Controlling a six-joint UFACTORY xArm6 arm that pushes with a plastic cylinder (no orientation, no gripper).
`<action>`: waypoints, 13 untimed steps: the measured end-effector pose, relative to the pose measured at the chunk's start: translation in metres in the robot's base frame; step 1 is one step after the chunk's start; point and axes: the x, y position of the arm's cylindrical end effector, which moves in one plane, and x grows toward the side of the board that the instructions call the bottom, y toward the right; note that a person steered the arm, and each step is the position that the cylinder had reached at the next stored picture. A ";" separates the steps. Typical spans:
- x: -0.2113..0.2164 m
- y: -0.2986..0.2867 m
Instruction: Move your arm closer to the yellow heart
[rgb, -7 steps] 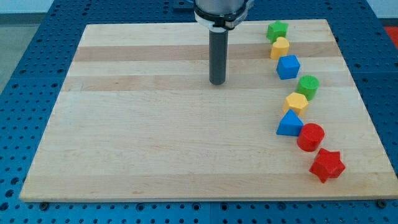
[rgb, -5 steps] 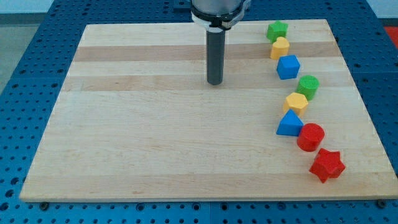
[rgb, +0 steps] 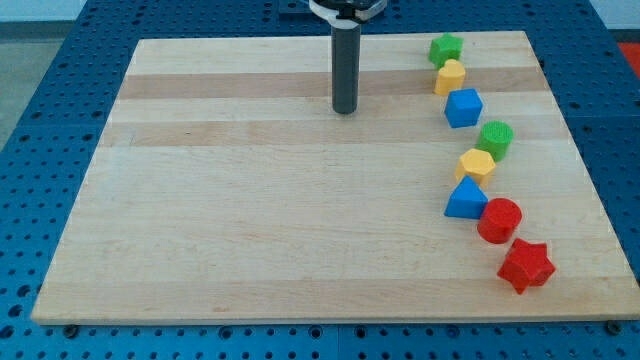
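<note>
Nearest the view's bottom, on the desk (rgb: 250, 250), a red star (rgb: 526, 265) sits at the lower right, with a red cylinder (rgb: 499, 220) just above it and a blue triangular block (rgb: 465, 199) touching that cylinder on its left. Going farther up the same curved line come a yellow hexagon (rgb: 477, 164), a green round block (rgb: 495, 138), a blue cube-like block (rgb: 463, 107), the yellow heart (rgb: 450, 76) and, at the far edge, a green star (rgb: 446, 48). The heart lies between the green star and the blue block, close to both. The arm comes down from the view's top as a straight, upright dark rod, and my tip (rgb: 345, 110) rests on the bare wood in the upper middle of the desk, well apart from every block. It stands to the view's left of the yellow heart and slightly lower; there is no gripper on this arm, so nothing is held or touched
</note>
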 end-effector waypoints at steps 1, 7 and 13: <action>-0.043 0.000; -0.146 0.186; -0.101 0.200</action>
